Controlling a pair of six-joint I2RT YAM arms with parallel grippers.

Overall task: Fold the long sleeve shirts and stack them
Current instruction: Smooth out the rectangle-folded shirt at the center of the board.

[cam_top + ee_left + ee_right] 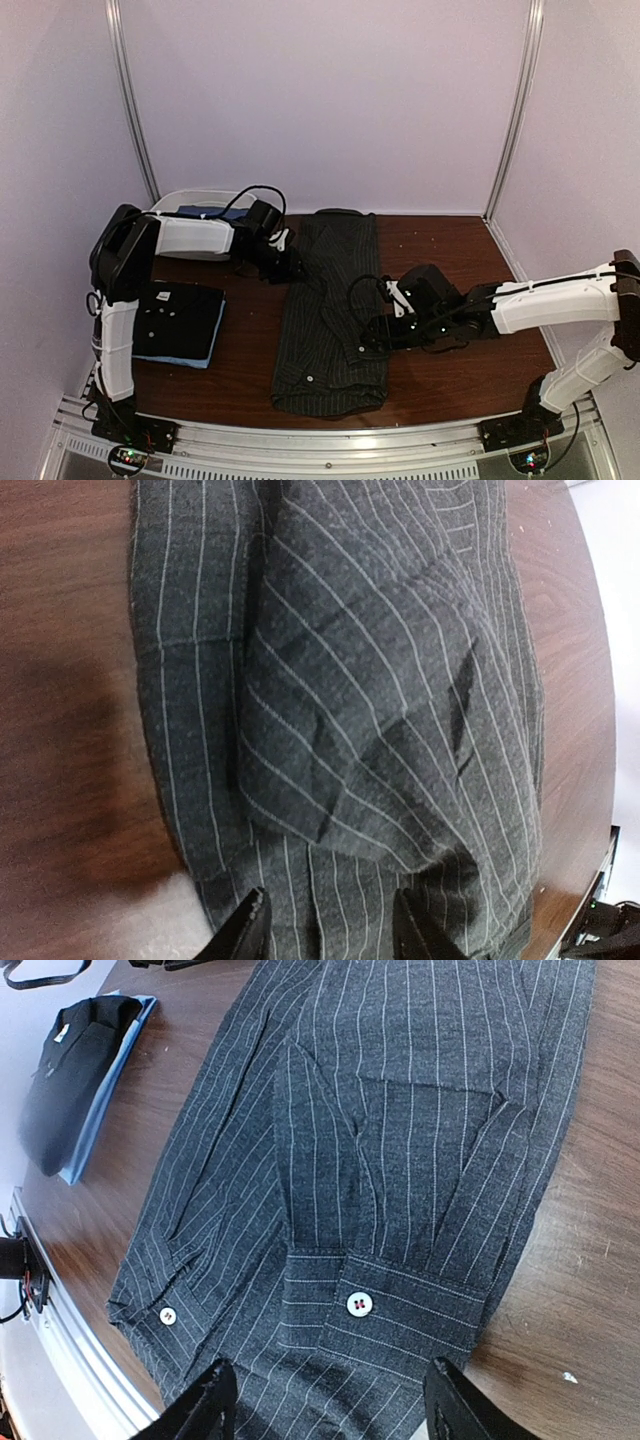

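Top external: pinstriped shirt (318,352), table (455,250) centre

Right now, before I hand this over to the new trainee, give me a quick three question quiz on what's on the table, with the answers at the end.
1. True or false: the left gripper and the right gripper are both open over the pinstripe shirt.
2. Which colour is on top of the folded stack? A black, B light blue, C white.
3. In the right wrist view, how many white buttons show on the pinstripe shirt?

Key: 1 true. 2 A. 3 two.
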